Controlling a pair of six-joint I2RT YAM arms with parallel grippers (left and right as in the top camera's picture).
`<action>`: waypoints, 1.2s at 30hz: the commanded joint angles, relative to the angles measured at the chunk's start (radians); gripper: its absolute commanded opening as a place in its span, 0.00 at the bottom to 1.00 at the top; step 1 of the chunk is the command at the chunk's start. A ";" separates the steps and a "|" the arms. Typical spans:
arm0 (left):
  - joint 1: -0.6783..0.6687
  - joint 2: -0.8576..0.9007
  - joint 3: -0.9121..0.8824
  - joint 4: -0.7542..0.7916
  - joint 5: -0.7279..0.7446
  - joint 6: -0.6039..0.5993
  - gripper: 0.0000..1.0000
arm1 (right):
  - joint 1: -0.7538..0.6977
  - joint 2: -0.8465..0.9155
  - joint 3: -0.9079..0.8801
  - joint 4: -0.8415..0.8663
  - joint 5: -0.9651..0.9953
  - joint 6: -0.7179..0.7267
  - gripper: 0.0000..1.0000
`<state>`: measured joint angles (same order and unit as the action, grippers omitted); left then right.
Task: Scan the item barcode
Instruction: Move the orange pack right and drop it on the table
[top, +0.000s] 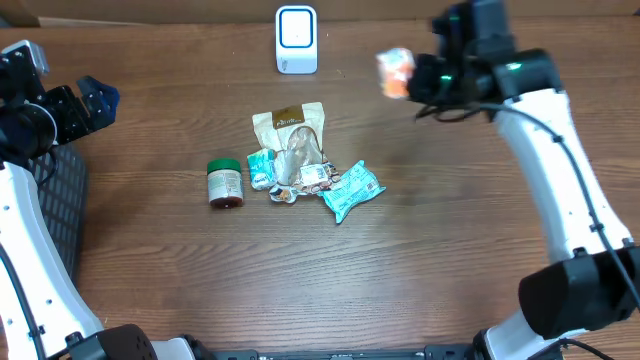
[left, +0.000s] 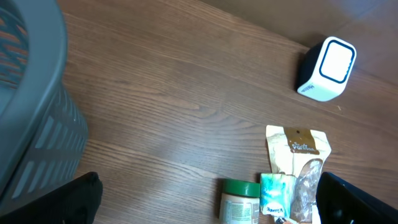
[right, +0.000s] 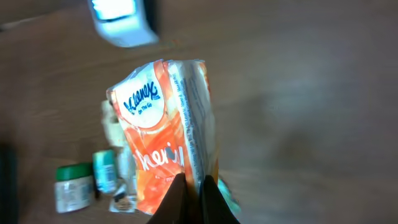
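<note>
Basket first: dark grey ribbed plastic basket at the far left edge of the brown wood-grain table. My left gripper hangs above it, jaws spread wide and holding nothing.

Mid-table I see a small pile. A small jar with a green lid lies on its side at the left. Just right of it are a beige kraft-paper pouch, a small teal packet and a larger crinkly teal wrapper, all overlapping or touching.

Behind the pile a white rounded-box scanner with a blue-ringed face stands at the table's far edge.

Right of the scanner, off the table, is the orange-and-white soft plastic tissue pack. My right gripper is clamped on its bottom edge. In the right wrist view its long axis runs straight out from the fingers, with the logo end pointing away towards the scanner. In the overhead view the pack is blurred.
</note>
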<state>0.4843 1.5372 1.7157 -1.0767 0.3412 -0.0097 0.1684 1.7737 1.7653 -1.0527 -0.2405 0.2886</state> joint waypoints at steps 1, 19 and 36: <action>-0.007 -0.006 0.017 0.001 0.015 -0.016 1.00 | -0.097 0.012 -0.063 -0.035 -0.034 0.053 0.04; -0.007 -0.006 0.017 0.001 0.015 -0.016 1.00 | -0.340 0.014 -0.581 0.307 0.030 0.187 0.04; -0.007 -0.006 0.017 0.001 0.015 -0.016 1.00 | -0.312 -0.003 -0.301 0.009 -0.121 0.035 0.63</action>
<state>0.4843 1.5375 1.7157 -1.0767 0.3412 -0.0200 -0.1741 1.7905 1.3392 -1.0012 -0.2447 0.4210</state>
